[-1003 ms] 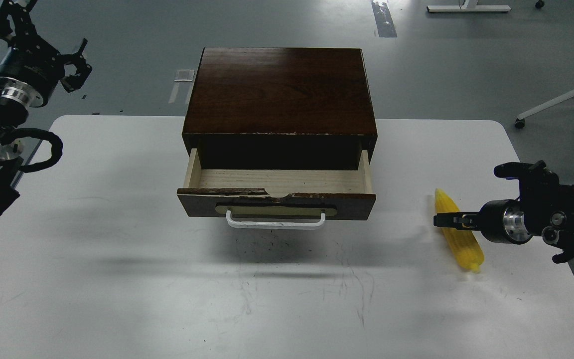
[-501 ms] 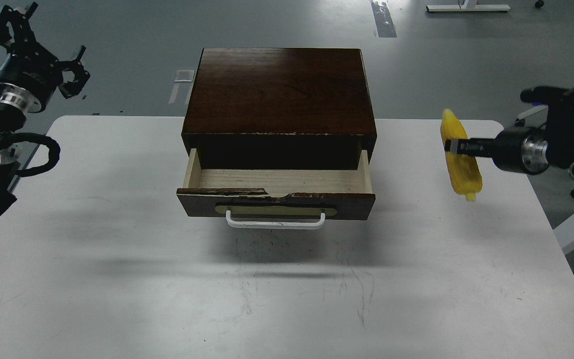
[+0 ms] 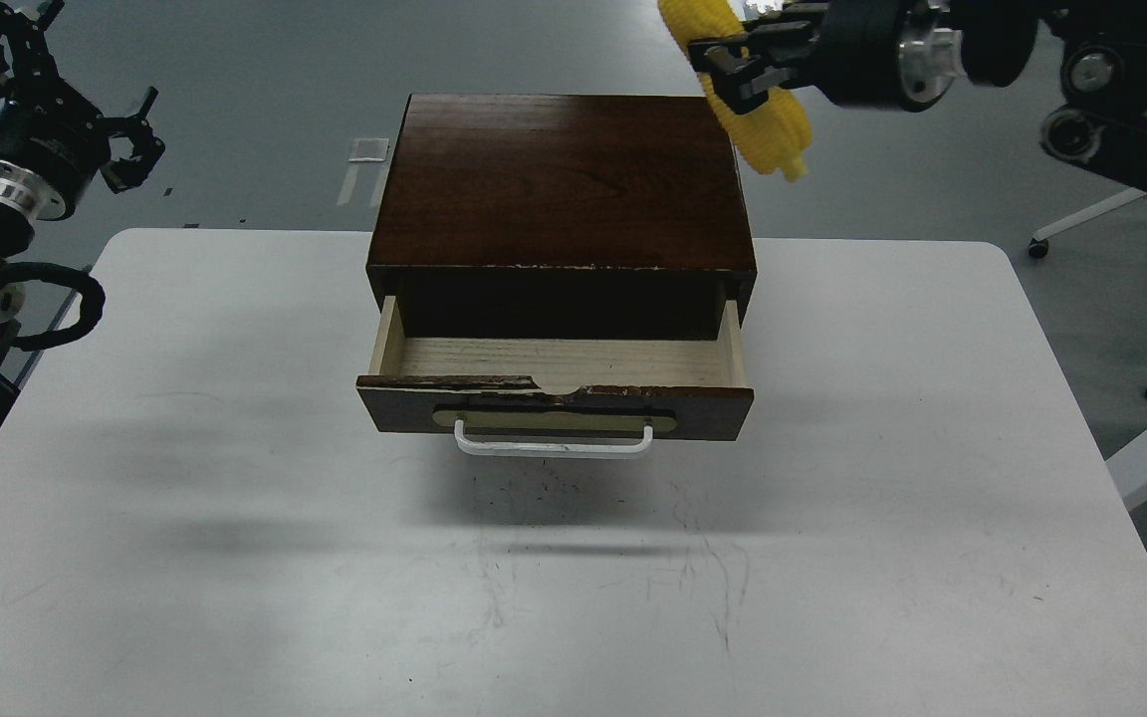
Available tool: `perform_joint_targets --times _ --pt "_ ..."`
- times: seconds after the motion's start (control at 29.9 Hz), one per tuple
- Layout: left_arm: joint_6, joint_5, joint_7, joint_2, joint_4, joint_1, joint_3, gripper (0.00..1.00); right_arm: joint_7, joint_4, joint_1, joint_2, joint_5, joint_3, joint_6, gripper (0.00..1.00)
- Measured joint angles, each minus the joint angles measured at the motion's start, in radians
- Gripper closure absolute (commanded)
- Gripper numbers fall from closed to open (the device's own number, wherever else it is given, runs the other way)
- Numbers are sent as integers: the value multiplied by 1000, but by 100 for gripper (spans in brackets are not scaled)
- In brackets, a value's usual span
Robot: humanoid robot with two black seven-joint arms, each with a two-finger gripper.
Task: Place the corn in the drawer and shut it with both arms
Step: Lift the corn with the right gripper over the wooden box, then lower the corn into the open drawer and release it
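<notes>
While aloft, one corn (image 3: 768,124).

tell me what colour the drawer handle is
White, on a tan oval plate; the handle shows in the head view.

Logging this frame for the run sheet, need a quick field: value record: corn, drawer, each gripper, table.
corn: off the table, held up high over the cabinet's far right corner, tilted, tip pointing down
drawer: pulled open, pale inside bare, white handle untouched
cabinet: dark brown, on the table
right gripper: shut on the corn
left gripper: raised at far left, fingers apart, holding nothing
table: white, scuffed
</notes>
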Motion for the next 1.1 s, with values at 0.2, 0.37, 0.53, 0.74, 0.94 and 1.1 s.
perform_joint_targets --times 0.2,0.37,0.53,0.74,0.94,1.1 --pt "0 1 -1 16 5 4 0 2 31 16 7 158 -196 -4 -1 84" --pt "0 1 -3 30 6 5 0 2 61 57 -33 192 -408 -29 -1 83" --pt "0 1 -5 31 6 4 0 2 65 64 -74 231 -570 -49 -1 82" --pt "0 1 -6 35 6 3 -1 2 65 68 -107 260 -605 -57 -1 70" --pt "0 1 -3 36 6 7 -1 2 64 68 -158 262 -605 -60 0 69" --pt "0 1 -3 38 6 9 0 2 64 67 -191 262 -606 -61 0 35"
